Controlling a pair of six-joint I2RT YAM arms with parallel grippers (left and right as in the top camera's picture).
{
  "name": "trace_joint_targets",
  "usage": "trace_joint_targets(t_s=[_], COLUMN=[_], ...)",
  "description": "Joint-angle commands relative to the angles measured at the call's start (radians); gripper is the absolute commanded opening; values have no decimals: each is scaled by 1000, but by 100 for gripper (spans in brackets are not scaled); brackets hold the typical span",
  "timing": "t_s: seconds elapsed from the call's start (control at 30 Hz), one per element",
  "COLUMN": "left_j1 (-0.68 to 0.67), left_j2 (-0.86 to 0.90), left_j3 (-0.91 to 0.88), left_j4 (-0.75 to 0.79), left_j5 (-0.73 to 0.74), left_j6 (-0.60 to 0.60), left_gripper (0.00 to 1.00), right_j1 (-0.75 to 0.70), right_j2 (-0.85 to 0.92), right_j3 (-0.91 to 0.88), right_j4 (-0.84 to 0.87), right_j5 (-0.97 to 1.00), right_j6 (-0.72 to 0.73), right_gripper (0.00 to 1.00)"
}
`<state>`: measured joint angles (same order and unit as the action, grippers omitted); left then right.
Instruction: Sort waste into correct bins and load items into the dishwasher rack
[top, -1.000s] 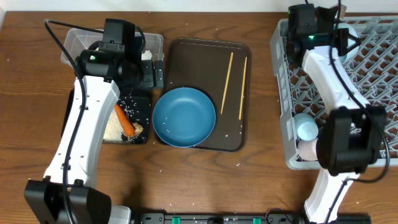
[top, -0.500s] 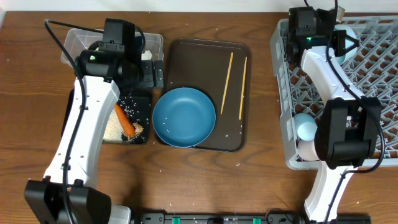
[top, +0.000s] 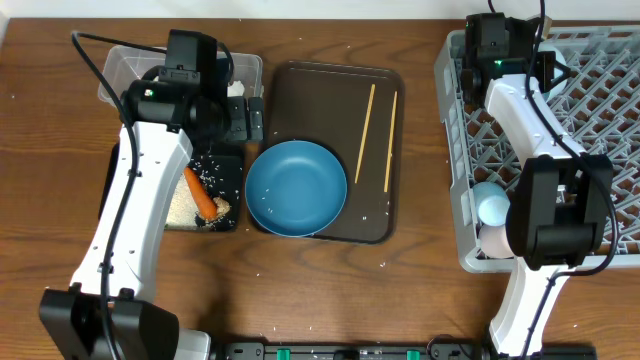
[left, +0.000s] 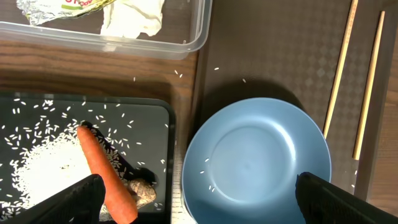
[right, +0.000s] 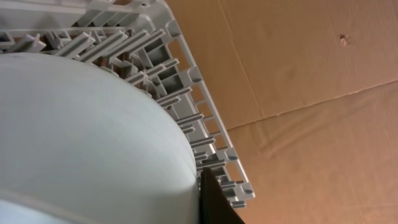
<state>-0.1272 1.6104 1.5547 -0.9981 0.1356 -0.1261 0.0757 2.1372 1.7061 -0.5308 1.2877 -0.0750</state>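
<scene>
Grey plastic of the dishwasher rack (top: 600, 110) fills the 3 o'clock side of the surface (top: 420, 300). The right tool (top: 548, 62) is at the rack's 11 o'clock corner, closed. The small light-blue bowl (right: 81, 137) lies right against its finger in the wrist view; whether the rim is pinched I cannot tell. I judge the step in hand is placing this bowl in the rack.

The left tool (left: 199, 199) hangs wide open and empty, just at 9 o'clock of the large dark-blue bowl (top: 296, 188), which sits on the serving tray (top: 320, 85). The next move probably calls for a grip on that bowl's rim, or on the two chopsticks (top: 366, 120) lying at 1 o'clock from it.
</scene>
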Motion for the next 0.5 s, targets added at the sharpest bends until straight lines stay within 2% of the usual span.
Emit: trace_joint_targets(t_s=[0.0, 0.1, 0.47], left_j1=[-2, -2, -2], left_j2=[5, 5, 5], left_j3=[3, 3, 3], left_j4=[-3, -3, -3], left_j5=[3, 3, 3], left_j6=[10, 10, 10], left_gripper=[98, 98, 98], right_j1=[-8, -16, -30], right_j2=[8, 8, 8], right_j3=[-9, -18, -59], right_j4=[-24, -51, -55], right_j5=[-16, -19, -20], right_j6=[74, 124, 164], right_gripper=[1, 1, 1])
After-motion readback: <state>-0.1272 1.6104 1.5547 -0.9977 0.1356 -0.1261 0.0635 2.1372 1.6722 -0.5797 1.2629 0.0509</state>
